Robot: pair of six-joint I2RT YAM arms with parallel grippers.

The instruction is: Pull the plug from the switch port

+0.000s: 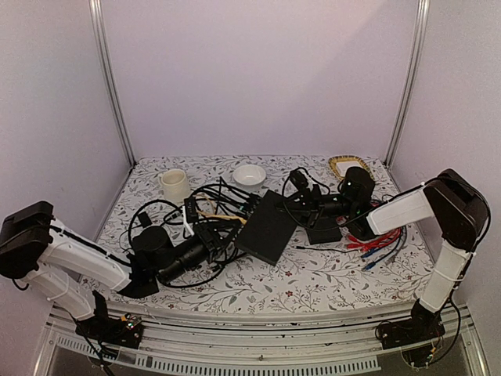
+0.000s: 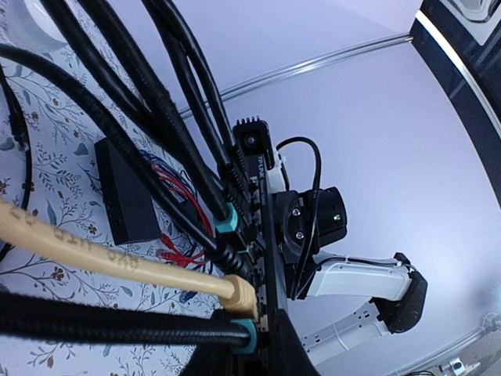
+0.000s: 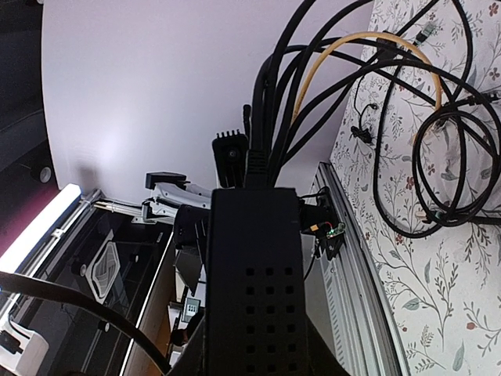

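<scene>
The left gripper [image 1: 213, 237] is squeezed tight on a plug [image 2: 243, 332] with a teal boot. The plug sits right at the gripper's tips. It is still in its port on the narrow edge of the switch [image 1: 266, 227]. The gripper's own fingers are mostly hidden in the left wrist view.

The switch is a flat black box. It is just in front of the left gripper and reaches across to the right gripper [image 1: 300, 205]. The right gripper is clamped on the far end of the switch. In the right wrist view the box with its little round holes sits between that gripper's fingers.

Just above the held plug, a beige cable [image 2: 117, 258] goes into the next port. More black cables [image 2: 156, 133] go in above that, one with a teal boot too.

A smaller black box [image 1: 323, 230] lies on the flowered table [image 1: 313, 274], just beside the right gripper. Red and blue cables [image 1: 376, 244] lie under the right arm. A cream cup [image 1: 174, 184] and a white bowl [image 1: 249, 175] stand past the left gripper, well apart from it.
</scene>
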